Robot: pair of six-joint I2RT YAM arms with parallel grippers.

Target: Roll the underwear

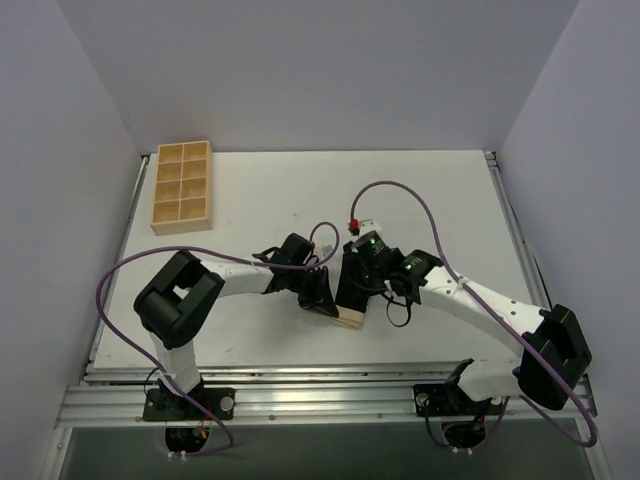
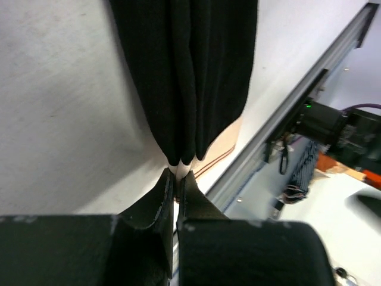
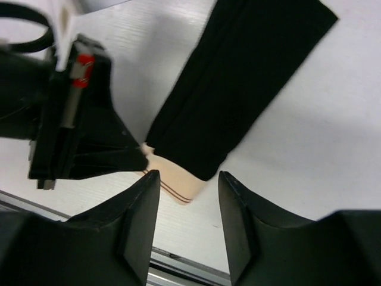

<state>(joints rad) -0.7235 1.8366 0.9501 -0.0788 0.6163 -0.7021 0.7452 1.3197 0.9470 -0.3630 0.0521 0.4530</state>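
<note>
Left gripper [image 2: 178,174] pinched tight on edge fold of underwear [image 2: 190,71], close to tan waistband [image 2: 221,149]. Right gripper [image 3: 189,177] jaws apart, nothing held, hovering over waistband end. Underwear lies folded in long strip on table [image 1: 430,200], between both grippers, toward near edge. Judged light, limp, thin; layers may slide apart. Best hold: pinch through all layers at waistband end, firmer there. Count: one underwear, two grippers, one wooden tray [image 1: 182,187] with eight compartments, far left.

This is a robotics lab test cell: a white tabletop [image 1: 440,200] boxed in by plain white walls [image 1: 320,70], a left arm [image 1: 235,283] and right arm [image 1: 490,310] bolted to an aluminium rail [image 1: 320,400] along the frame's bottom, and a purple cable [image 1: 400,184] looping loose at centre.
</note>
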